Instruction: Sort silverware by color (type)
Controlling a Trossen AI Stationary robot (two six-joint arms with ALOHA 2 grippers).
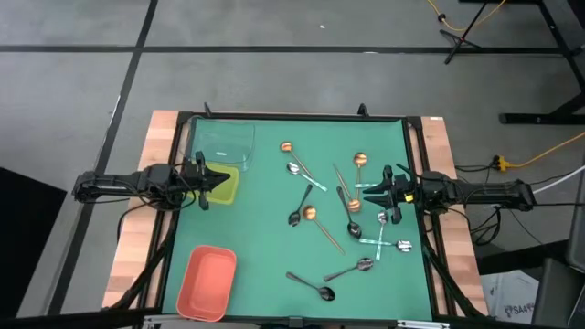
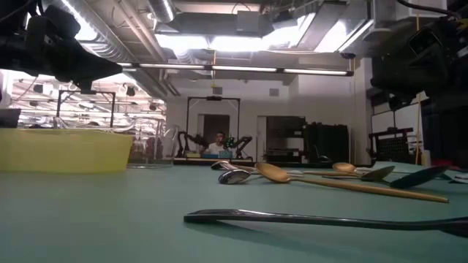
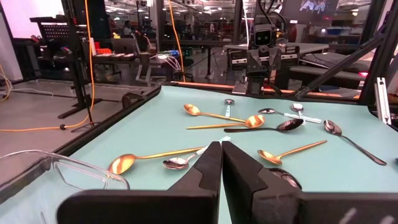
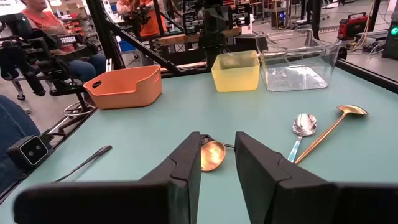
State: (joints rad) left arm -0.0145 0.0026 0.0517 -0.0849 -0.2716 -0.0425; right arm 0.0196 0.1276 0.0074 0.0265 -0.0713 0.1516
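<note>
**Ana:** On the green table (image 1: 247, 228) almost all spoons lie loose, right of the middle, the three finishes mixed together. The orange tray (image 1: 208, 281) looks empty to me, and in the clear tray (image 1: 226, 142) I see no spoon. So I judge the sorting is hardly begun.

**Ben:** And the yellow tray (image 1: 224, 185)?

**Ana:** The left arm covers a part of it from above, so I cannot tell if something is inside.

**Ben:** How do the arms stand?

**Ana:** The left claw (image 3: 221, 163) is stretched in from the left edge, over the yellow tray. Its fingers are pressed together and hold nothing. The right claw (image 4: 217, 163) reaches in from the right edge, above the cluster of spoons. Its fingers stand a little apart with nothing between them. Straight before them, on the table, lies a copper spoon (image 4: 212, 155); beside it are a silver spoon (image 4: 303, 125) and a second copper spoon (image 4: 350, 111).

**Ben:** So what is left?

**Ana:** Nearly everything, I think. A dark spoon (image 1: 313, 284) also lies apart, near the front edge.
</note>
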